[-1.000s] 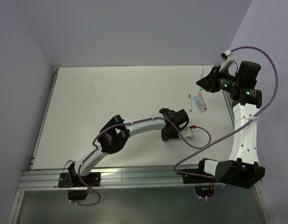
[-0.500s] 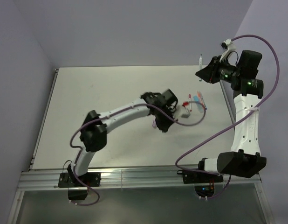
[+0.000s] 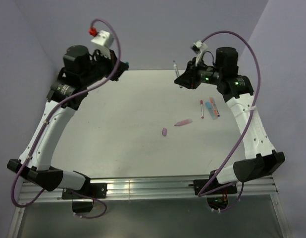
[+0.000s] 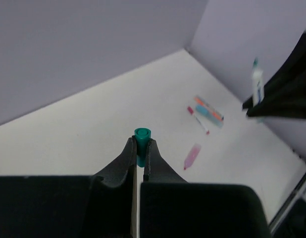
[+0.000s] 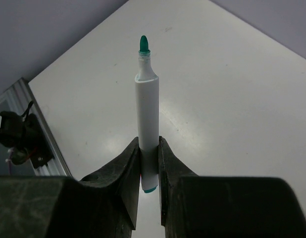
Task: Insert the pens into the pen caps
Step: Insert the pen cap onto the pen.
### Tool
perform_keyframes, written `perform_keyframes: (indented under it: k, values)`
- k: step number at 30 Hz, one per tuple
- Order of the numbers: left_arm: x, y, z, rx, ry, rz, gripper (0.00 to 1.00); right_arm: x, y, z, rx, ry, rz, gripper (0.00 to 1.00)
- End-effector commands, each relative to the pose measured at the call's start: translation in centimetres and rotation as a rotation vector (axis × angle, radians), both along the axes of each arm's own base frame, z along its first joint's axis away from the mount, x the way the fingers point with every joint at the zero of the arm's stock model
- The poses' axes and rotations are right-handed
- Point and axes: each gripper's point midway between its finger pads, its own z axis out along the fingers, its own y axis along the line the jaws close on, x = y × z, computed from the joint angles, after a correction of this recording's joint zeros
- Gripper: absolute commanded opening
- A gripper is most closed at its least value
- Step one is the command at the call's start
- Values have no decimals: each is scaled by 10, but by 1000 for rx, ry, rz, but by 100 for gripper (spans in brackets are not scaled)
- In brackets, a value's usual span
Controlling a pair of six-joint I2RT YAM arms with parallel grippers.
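Above table (image 3: 118,114), left fingers (image 4: 124,161) newly raised, seemingly pinching teal cap (image 4: 142,135), right fingers (image 5: 127,168) pinching white pen (image 5: 147,109)

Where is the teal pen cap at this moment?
The teal pen cap is pinched in the left tool, high above the table on the left side of the top view, across from the white pen in the right tool.

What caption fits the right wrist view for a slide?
Right gripper clamps a white pen, teal tip exposed, above the table.
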Motion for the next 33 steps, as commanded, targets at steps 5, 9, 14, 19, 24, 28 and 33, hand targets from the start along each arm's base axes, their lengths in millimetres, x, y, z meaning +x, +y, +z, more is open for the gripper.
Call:
perform_keyframes:
  k: [5,9,14,19,24,28,33]
  values:
    - [28,68,65,-493,85,127,0,23,86,-13,-59,-28,78,0]
    - [38,79,76,-606,106,96,0,19,131,-13,-31,28,64,0]
    - [37,74,69,-737,202,-29,0,11,167,6,-24,-23,60,0]
    - [14,57,64,-752,158,-246,0,-11,188,14,27,18,155,0]
    - [-29,51,69,-809,54,-471,0,-31,196,22,50,20,223,0]
    - [-21,51,67,-795,84,-429,0,-38,196,20,37,7,225,0]
    - [-29,41,61,-795,124,-448,0,-43,200,17,26,4,242,0]
